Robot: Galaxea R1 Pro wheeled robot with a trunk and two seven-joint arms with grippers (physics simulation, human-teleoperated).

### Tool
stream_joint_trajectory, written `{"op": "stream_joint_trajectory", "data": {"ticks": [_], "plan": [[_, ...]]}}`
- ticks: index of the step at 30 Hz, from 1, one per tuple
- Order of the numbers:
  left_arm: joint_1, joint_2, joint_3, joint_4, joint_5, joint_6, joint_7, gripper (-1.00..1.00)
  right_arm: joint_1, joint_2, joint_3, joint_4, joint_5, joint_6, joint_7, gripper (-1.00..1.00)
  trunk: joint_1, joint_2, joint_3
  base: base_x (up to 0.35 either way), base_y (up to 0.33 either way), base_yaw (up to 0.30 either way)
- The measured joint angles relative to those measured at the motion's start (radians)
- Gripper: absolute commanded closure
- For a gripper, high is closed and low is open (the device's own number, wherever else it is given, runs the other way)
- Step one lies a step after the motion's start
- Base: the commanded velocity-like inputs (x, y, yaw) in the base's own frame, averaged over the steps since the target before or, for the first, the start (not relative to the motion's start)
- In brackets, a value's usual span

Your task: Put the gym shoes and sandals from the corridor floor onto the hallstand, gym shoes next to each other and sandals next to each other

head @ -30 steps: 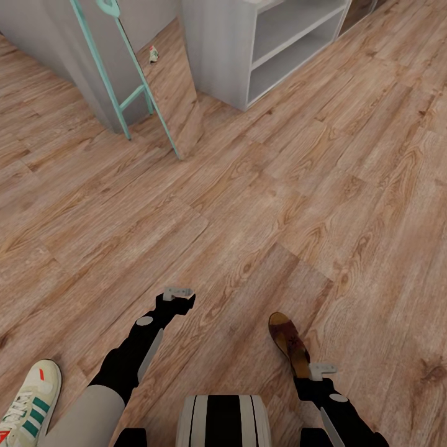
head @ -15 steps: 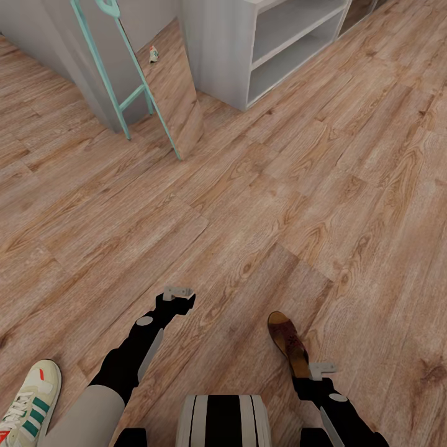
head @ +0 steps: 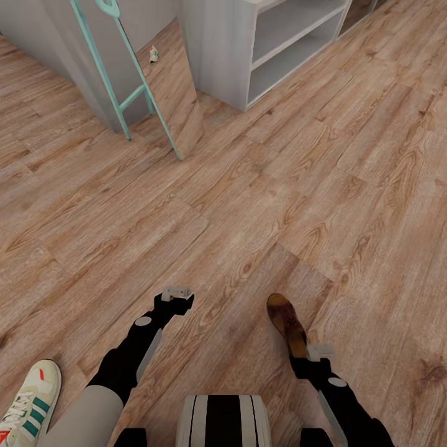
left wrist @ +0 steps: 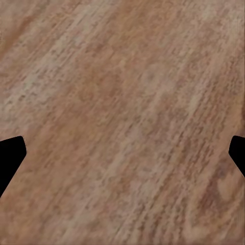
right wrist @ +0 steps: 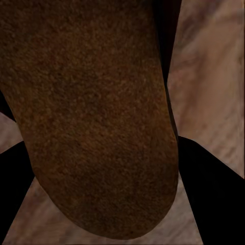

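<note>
right gripper (head: 305, 355) pinching a brown sandal (head: 286, 323) by its heel, above the plank floor (head: 261, 205) | left gripper (head: 176, 293) spread, empty | one gym shoe (head: 28, 397) on floor by left arm | hallstand (head: 273, 43) far ahead, visible shelves bare: likely nothing racked yet | teal ladder (head: 127, 81) leans far left

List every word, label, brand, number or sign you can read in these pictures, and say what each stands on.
None can be read.
The gym shoe bears green stripes and red patches, no letters.
The sandal in the right gripper is plain.
A small object by the hallstand is too small to read.
</note>
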Motion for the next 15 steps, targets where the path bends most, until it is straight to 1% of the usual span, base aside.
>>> {"op": "stream_joint_trajectory", "data": {"ticks": [1,2,3,5,6,8,9,11,12,13,15], "plan": [[0.000,0.000,0.000,0.000,0.000,0.000,0.000,-1.00,0.000,0.000,0.000,-0.017,0.000,0.002,0.000,1.00,0.000,0.000,0.000,0.000,0.000,0.000],[0.001,0.000,0.000,0.000,0.000,0.000,0.000,-1.00,0.000,0.002,0.001,-0.071,0.001,0.012,-0.001,1.00,0.000,0.000,0.000,0.000,0.000,0.000],[0.001,0.001,0.000,0.001,0.000,0.000,0.000,-1.00,0.000,0.002,0.001,-0.094,0.001,0.018,-0.001,1.00,0.000,0.000,0.000,0.000,0.000,0.000],[0.001,0.000,0.000,0.001,0.000,0.000,0.000,-1.00,0.000,0.004,0.000,-0.176,0.000,0.058,-0.001,1.00,0.000,0.000,0.000,0.000,0.000,0.000],[0.001,0.001,0.000,0.001,0.000,0.000,0.000,-1.00,0.000,0.004,0.000,-0.195,0.000,0.071,-0.001,1.00,0.000,0.000,0.000,0.000,0.000,0.000],[0.002,0.001,0.000,0.001,0.000,0.000,0.000,-1.00,0.000,0.005,-0.001,-0.245,0.000,0.118,-0.003,1.00,0.000,0.000,0.000,0.000,0.000,0.000],[0.004,0.001,0.001,0.002,0.001,0.001,0.000,-1.00,0.000,0.005,-0.002,-0.305,0.000,0.182,-0.005,1.00,0.000,0.000,0.000,0.000,0.000,0.000],[0.004,0.001,0.001,0.003,0.001,0.001,0.000,-1.00,0.000,0.006,-0.002,-0.349,0.000,0.209,-0.006,1.00,0.000,0.000,0.000,0.000,0.000,0.000],[0.005,0.002,0.001,0.006,0.001,0.000,0.000,-1.00,0.000,0.007,-0.002,-0.395,0.000,0.240,-0.007,1.00,0.000,0.000,0.000,0.000,0.000,0.000],[0.005,0.003,0.001,0.007,0.002,0.000,0.000,-1.00,0.001,0.007,-0.002,-0.411,0.001,0.252,-0.008,1.00,0.000,0.000,0.000,0.000,0.000,0.000],[0.006,0.013,0.001,0.009,0.003,0.000,-0.001,-1.00,0.001,0.007,-0.002,-0.457,0.002,0.298,-0.008,1.00,0.000,0.000,0.000,0.000,0.000,0.000]]}}
